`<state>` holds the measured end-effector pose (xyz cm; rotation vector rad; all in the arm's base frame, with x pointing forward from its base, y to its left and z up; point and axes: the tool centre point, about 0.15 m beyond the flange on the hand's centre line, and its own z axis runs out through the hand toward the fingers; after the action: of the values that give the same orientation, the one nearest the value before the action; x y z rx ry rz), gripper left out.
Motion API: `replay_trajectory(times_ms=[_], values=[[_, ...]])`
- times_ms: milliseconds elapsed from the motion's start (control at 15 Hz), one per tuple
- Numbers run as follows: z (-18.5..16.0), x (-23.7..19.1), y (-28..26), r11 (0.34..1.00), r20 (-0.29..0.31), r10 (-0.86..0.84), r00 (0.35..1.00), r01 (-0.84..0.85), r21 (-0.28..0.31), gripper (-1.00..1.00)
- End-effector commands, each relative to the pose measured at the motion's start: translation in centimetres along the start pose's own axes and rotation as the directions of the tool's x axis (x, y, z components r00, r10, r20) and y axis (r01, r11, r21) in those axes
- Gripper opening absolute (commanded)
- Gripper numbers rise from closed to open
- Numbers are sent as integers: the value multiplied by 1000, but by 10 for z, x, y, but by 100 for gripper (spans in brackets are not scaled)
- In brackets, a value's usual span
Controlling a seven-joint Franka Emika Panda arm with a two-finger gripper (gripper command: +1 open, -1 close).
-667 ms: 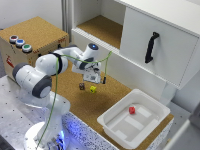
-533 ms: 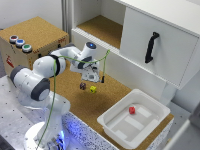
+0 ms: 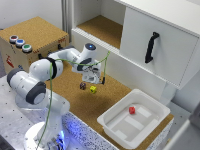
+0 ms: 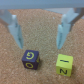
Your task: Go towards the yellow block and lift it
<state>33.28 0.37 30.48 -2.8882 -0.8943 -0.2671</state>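
Lowered slightly, gripper (image 3: 91,79) hangs with fingers (image 4: 63,29) apart, empty, above cork surface (image 3: 75,95); yellow block (image 4: 64,64) beside dark cube (image 4: 29,58).

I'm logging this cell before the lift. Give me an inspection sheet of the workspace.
Surface: cork-topped table, nothing spilled.
Job's things: yellow block on the cork, not gripped.
Clutter: dark cube close beside the yellow block; red cube in the white tray.
Grippers: tool open, above the two cubes.
Cables: green cable running along the arm.
Surroundings: white cabinet with a black handle; button box.
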Motion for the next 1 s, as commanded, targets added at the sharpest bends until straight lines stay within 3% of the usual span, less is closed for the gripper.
replay_trajectory(times_ms=[0, 200, 600, 933], values=[[18, 5, 23, 996, 10, 53, 999, -52, -77, 100], [32, 9, 35, 977, -7, 139, 990, -138, -161, 100], [73, 11, 33, 936, -12, 248, 969, -243, -253, 100], [92, 16, 49, 912, -19, 328, 945, -322, -255, 100]])
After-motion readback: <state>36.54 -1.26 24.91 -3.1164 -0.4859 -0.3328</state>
